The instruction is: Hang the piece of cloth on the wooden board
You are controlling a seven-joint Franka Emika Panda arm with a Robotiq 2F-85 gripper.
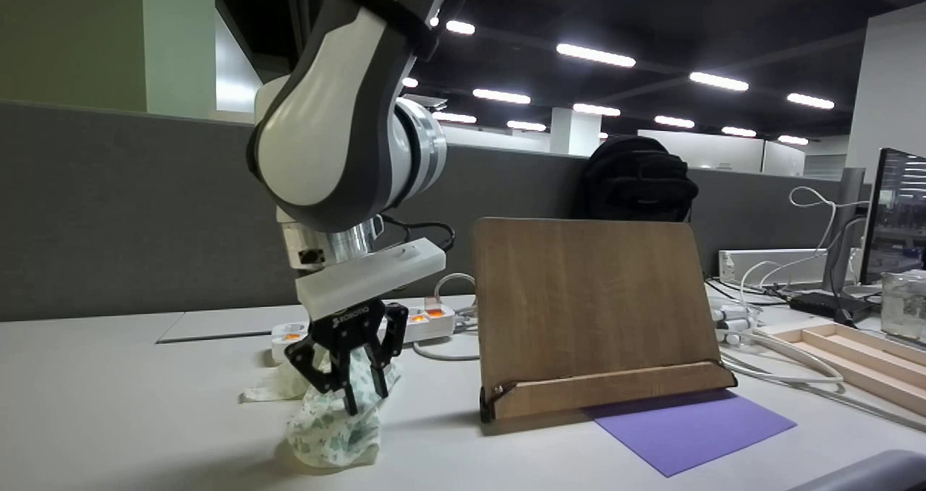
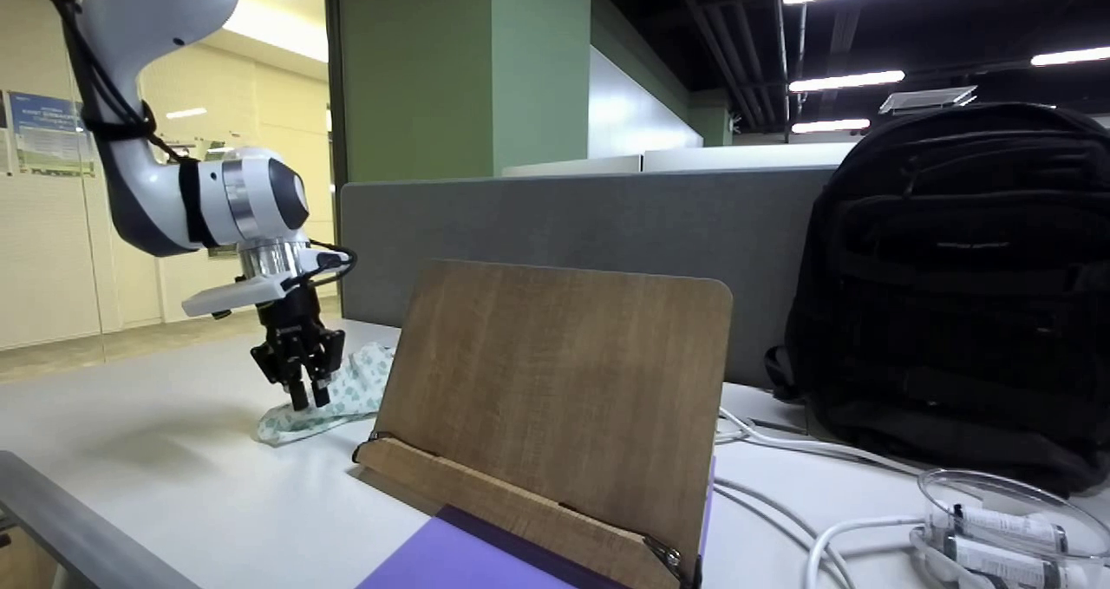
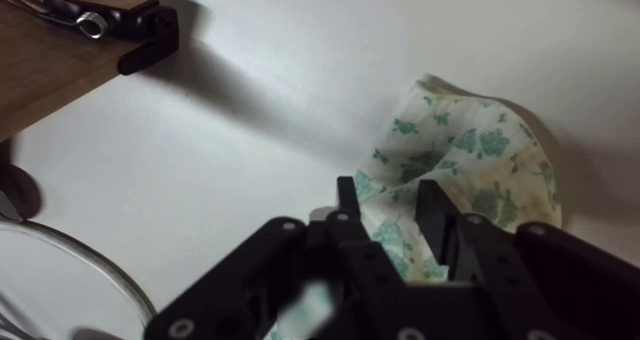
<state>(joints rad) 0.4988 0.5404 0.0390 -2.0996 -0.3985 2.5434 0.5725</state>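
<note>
The cloth, white with green leaf prints, lies crumpled on the white table in both exterior views (image 1: 333, 433) (image 2: 360, 385). It also shows in the wrist view (image 3: 492, 164), with part of it hidden behind the gripper. The wooden board (image 1: 593, 296) stands tilted on the table beside the cloth, with a ledge along its bottom. It also shows in an exterior view (image 2: 572, 372), and its corner shows in the wrist view (image 3: 50, 69). My gripper (image 1: 366, 403) points down at the cloth. In the wrist view the fingers (image 3: 387, 184) are apart, with cloth visible between and beyond them.
A purple sheet (image 1: 694, 429) lies under and in front of the board. A white power strip (image 1: 430, 325) and cables stand behind the gripper. A black backpack (image 2: 963, 303) and a clear dish with small bottles (image 2: 1010, 528) are beyond the board. A grey partition (image 1: 130, 216) runs behind.
</note>
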